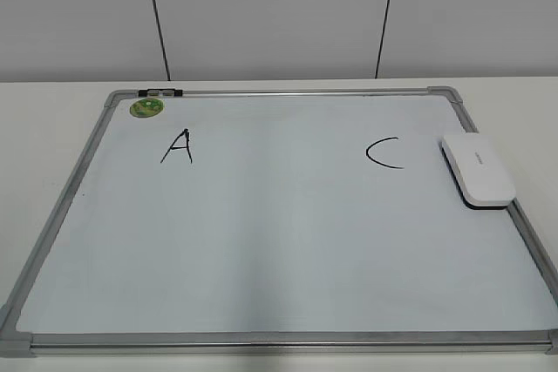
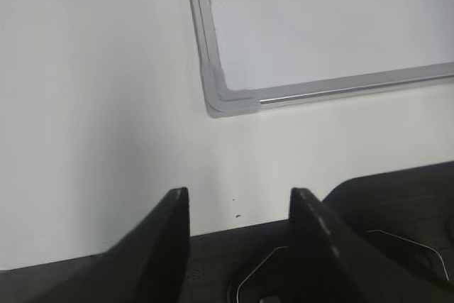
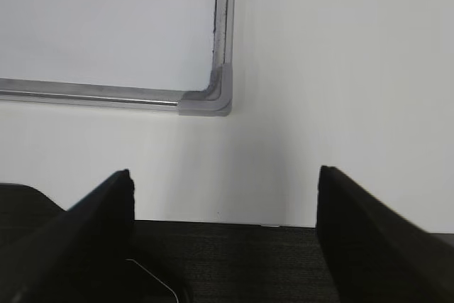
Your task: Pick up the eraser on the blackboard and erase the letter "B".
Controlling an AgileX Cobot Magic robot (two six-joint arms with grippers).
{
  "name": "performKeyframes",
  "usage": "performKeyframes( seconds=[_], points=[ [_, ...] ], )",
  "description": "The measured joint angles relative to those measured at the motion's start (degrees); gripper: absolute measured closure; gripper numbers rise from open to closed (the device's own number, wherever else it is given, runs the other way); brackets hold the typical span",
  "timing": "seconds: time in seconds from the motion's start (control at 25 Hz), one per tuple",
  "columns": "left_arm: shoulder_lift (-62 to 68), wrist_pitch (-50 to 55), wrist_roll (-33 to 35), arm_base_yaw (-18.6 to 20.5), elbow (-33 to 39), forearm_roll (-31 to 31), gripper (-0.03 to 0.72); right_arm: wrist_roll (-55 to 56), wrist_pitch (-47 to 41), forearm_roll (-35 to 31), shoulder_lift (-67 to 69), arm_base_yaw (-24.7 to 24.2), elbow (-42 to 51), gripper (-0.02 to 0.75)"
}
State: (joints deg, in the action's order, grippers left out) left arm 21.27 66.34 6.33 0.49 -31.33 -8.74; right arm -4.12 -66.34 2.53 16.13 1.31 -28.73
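Observation:
The blackboard (image 1: 261,250), a pale board in a silver-grey frame, lies flat on the table. The white eraser (image 1: 476,169) lies on its right edge, next to the black "C" (image 1: 384,152). No letter "B" shows on the board; the stretch between the "A" (image 1: 177,147) and the "C" is bare. Neither gripper shows in the exterior view. My left gripper (image 2: 239,200) is open and empty over the table, near the board's front left corner (image 2: 225,101). My right gripper (image 3: 225,179) is open and empty near the front right corner (image 3: 213,97).
A small round green magnet (image 1: 146,108) sits at the board's top left, by a dark clip (image 1: 161,92) on the frame. White table surrounds the board. A grey panelled wall stands behind.

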Motion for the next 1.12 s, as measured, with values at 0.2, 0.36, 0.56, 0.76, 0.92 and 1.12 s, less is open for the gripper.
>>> performKeyframes(
  seconds=[0.2, 0.36, 0.56, 0.76, 0.92, 1.12],
  points=[
    [0.00, -3.16, -0.09, 0.00, 1.46, 0.23, 0.337, 0.21, 0.78, 0.09, 0.00, 0.00, 0.21, 0.146],
    [0.00, -3.38, -0.09, 0.00, 1.59, 0.34, 0.337, 0.21, 0.87, 0.09, 0.00, 0.00, 0.21, 0.146],
    [0.00, -3.51, -0.09, 0.00, 1.59, 0.45, 0.357, 0.21, 0.87, 0.09, 0.00, 0.00, 0.21, 0.146],
    [0.00, -3.51, -0.09, 0.00, 1.59, 0.45, 0.381, 0.21, 0.87, 0.09, 0.00, 0.00, 0.21, 0.146],
    [0.00, -3.51, -0.09, 0.00, 1.59, 0.45, 0.386, 0.21, 0.87, 0.09, 0.00, 0.00, 0.21, 0.146],
    [-2.52, -3.64, -0.09, 0.00, 1.59, 0.45, 0.393, 0.21, 0.90, 0.13, -1.70, -0.11, 0.21, 0.146]
  ],
)
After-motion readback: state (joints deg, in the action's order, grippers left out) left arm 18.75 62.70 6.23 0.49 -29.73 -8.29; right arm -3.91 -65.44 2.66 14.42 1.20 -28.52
